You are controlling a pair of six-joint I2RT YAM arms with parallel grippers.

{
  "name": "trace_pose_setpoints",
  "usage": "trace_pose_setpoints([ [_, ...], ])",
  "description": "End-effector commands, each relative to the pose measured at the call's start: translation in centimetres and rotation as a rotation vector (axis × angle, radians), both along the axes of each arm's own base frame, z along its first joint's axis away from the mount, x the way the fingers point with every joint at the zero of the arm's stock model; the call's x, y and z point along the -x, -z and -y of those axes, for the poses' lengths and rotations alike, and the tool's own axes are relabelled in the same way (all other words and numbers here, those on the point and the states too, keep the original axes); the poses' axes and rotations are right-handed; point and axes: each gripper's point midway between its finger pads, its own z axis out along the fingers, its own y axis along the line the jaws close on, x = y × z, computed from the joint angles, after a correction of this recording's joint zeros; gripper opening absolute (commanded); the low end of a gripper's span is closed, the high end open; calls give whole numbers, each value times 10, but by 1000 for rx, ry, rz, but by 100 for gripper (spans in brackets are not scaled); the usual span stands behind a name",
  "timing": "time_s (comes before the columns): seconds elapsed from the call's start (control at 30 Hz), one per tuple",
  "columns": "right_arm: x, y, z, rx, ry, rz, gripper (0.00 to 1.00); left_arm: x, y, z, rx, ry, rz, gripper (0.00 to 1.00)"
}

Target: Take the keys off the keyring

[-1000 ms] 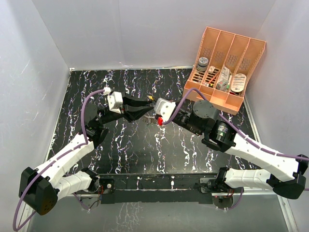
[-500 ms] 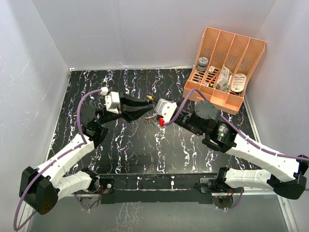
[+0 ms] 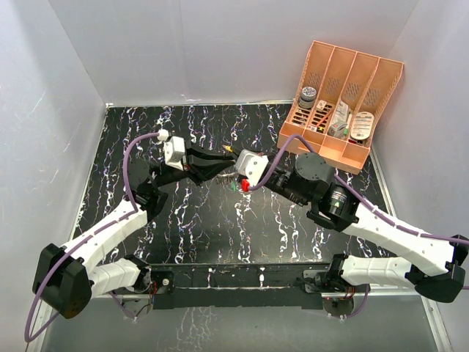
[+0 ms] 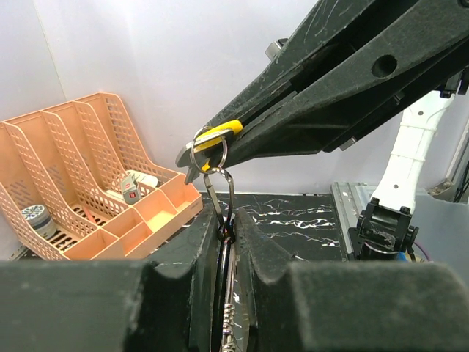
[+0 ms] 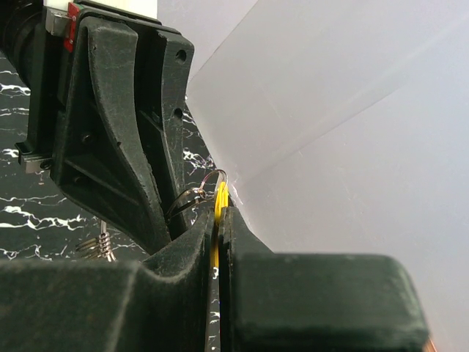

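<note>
My left gripper is shut on the bottom of the keyring, a thin silver wire loop that rises out of its jaws. A smaller silver ring at the top links it to the yellow key. My right gripper is shut on that yellow key, with the wire ring beside its tips. In the top view both grippers meet tip to tip, left and right, above the table's middle. A small green speck, the green key, shows just below them; I cannot tell whether it hangs or lies.
An orange divided organiser with small items stands at the back right, also in the left wrist view. A small metal spring piece hangs under the left gripper. White walls enclose the black marbled table.
The left wrist dipped slightly left and came back up. Both grippers stay shut and joined at the ring.
</note>
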Motion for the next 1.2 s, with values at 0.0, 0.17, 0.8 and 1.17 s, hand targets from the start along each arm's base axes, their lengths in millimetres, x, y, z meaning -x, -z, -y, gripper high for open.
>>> trace_pose_setpoints([
  [0.0, 5, -35, 7, -107, -1, 70, 0, 6, -17, -8, 54, -22, 65, 12],
  [0.17, 4, -33, 6, -100, -1, 66, 0, 5, -19, -10, 70, -40, 65, 14],
  [0.8, 3, -30, 4, -93, -3, 63, 0, 4, -26, -9, 98, -31, 68, 26],
  [1.17, 3, -31, 6, -101, 1, 66, 0, 1, -25, -7, 98, -26, 58, 12],
])
